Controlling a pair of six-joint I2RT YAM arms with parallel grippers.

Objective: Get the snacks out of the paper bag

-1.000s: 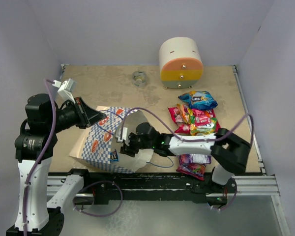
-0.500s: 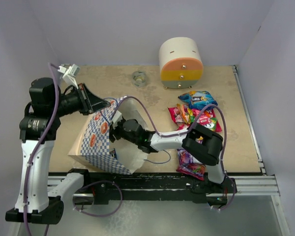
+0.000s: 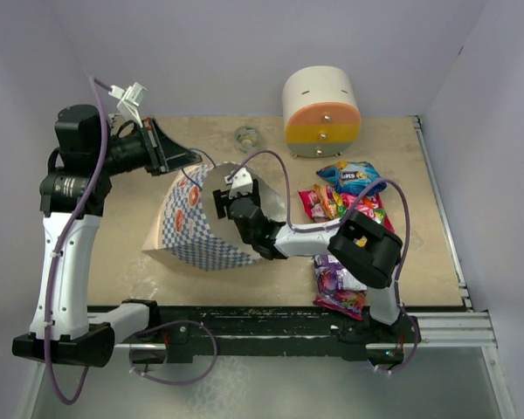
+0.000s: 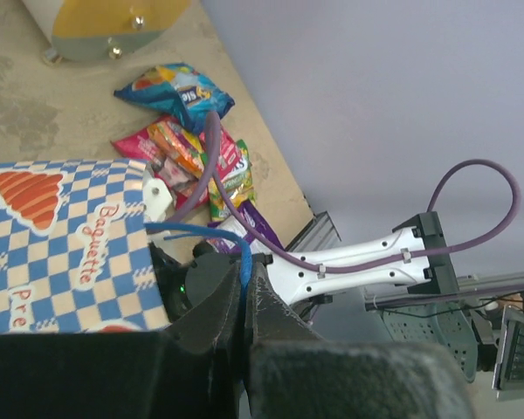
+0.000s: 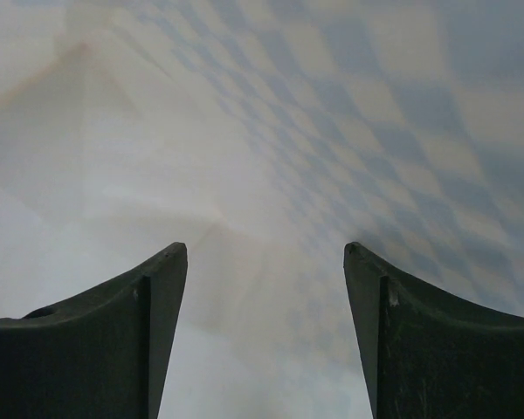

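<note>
The paper bag, blue-and-white checkered, hangs tilted with its cream-lined mouth facing right. My left gripper is shut on its thin blue cord handle and holds that side up. My right gripper reaches into the bag's mouth. In the right wrist view this gripper stands open, with only the bag's lining ahead and no packet between the fingers. Several snacks lie piled on the table to the right, a blue packet behind them and a purple one near the front edge.
A rounded cream-orange-yellow drawer box stands at the back. A small grey ring lies to its left. The right arm's white link stretches low between the bag and the snack pile. Walls close in on the left, back and right.
My left gripper has risen and moved toward the back, lifting the bag by its handle and tipping it up. My right gripper has swung toward the back within the bag's mouth and opened wider.
</note>
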